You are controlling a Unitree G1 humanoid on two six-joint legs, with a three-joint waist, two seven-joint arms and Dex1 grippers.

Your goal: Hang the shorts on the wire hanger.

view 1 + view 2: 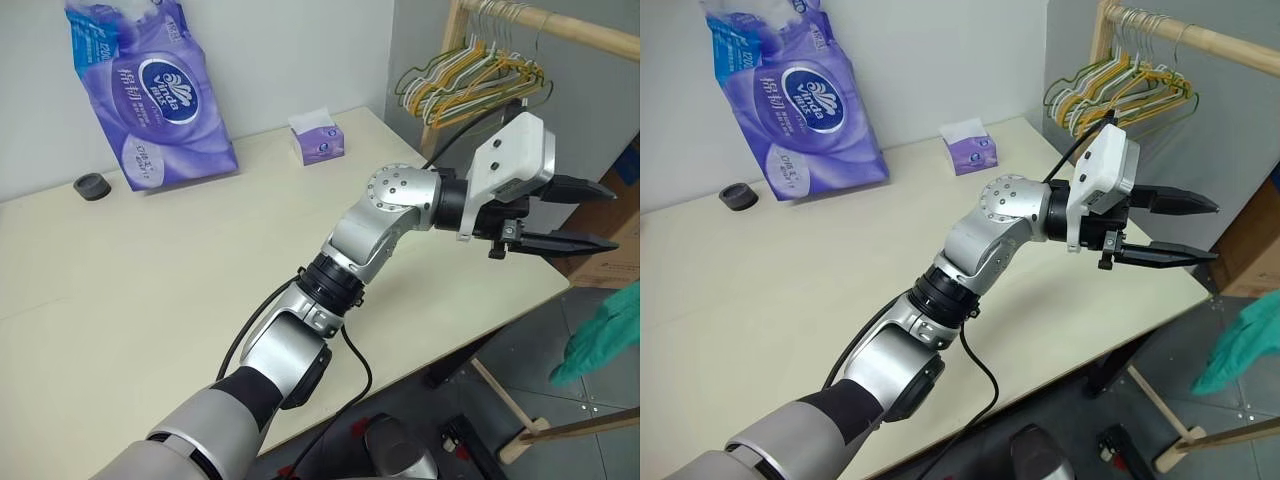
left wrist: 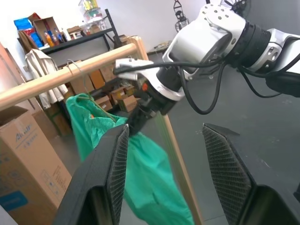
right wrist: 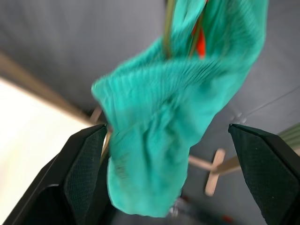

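Teal shorts [image 2: 140, 173], lower centre: draped on wire hanger [image 2: 78, 77] on the rail; right gripper [image 3: 168, 183] wide, released; left gripper [image 1: 570, 215] parted, empty; task near complete.

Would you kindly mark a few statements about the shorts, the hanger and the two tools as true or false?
1. The shorts hang on the wire hanger from the wooden rail. True.
2. The right tool is clamped shut on the shorts. False: its fingers stand wide apart on either side of the cloth.
3. The left tool is open and holds nothing. True.
4. The shorts lie flat on the table. False: they hang beside it, off its edge.
5. A purple tissue pack stands on the table by the wall. True.
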